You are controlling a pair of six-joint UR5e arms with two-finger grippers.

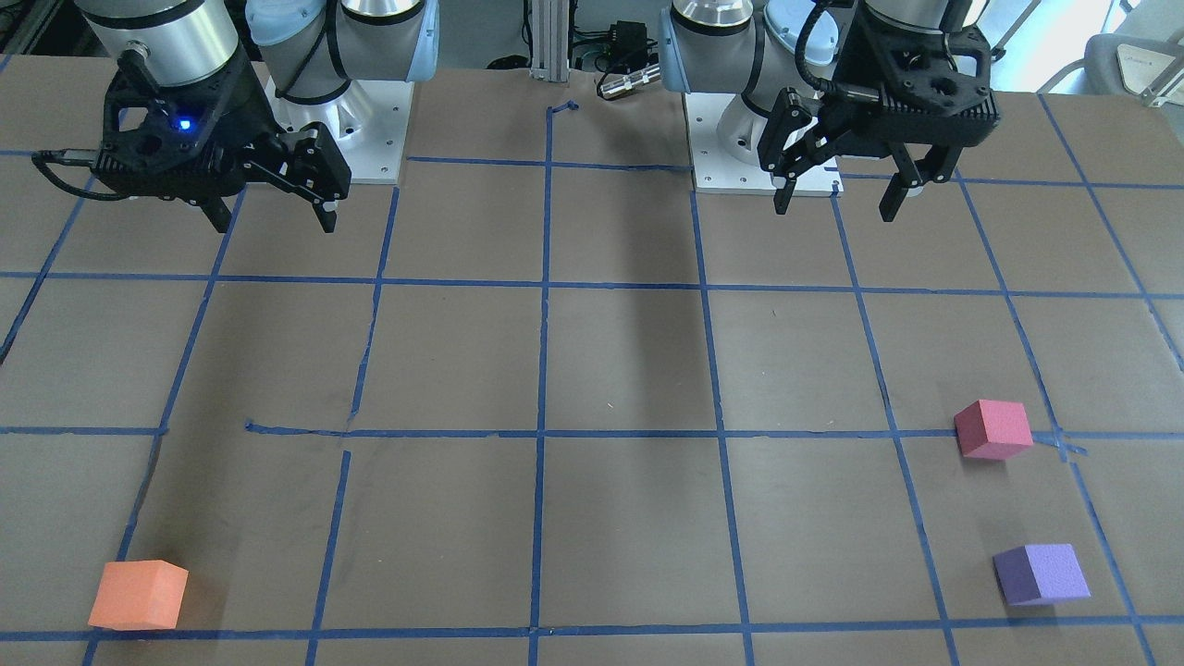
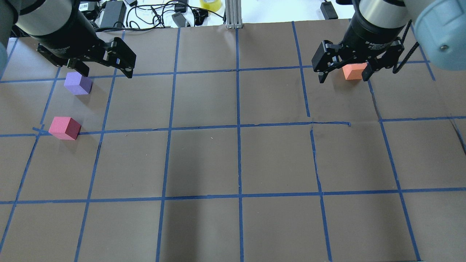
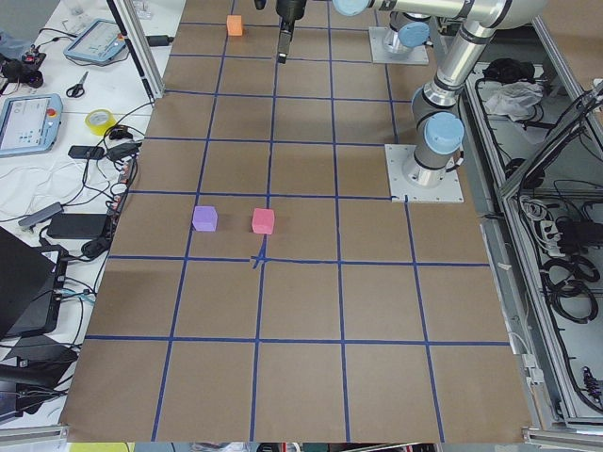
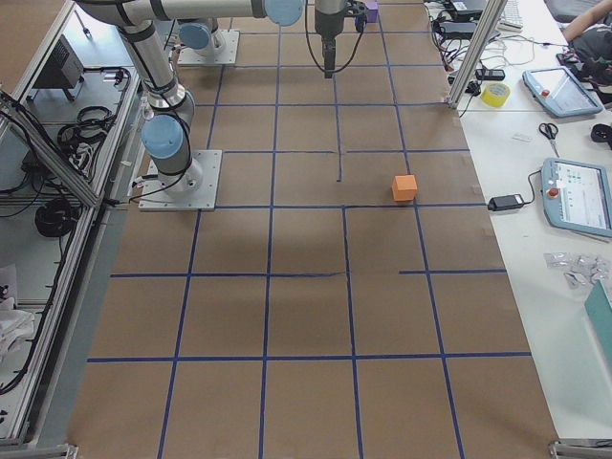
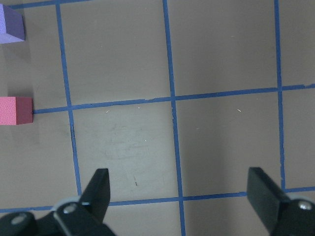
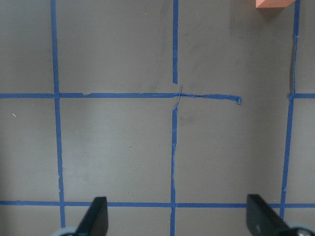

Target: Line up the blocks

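Ahead of the right gripper (image 6: 178, 216), the orange block (image 6: 271, 3) is cut off by the frame's top. Ahead-left of the left gripper (image 5: 179, 191), the purple block (image 5: 10, 24) and the pink block (image 5: 15, 111) are clipped at the side.

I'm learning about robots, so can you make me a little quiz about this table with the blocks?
1. True or false: the small orange foam cube touches the small purple foam cube.
2. Which cube lies nearest the small pinkish-red foam cube? A) orange B) purple
3. Fill in: the left hand and right hand are both ____.
Key: 1 false; 2 B; 3 open.
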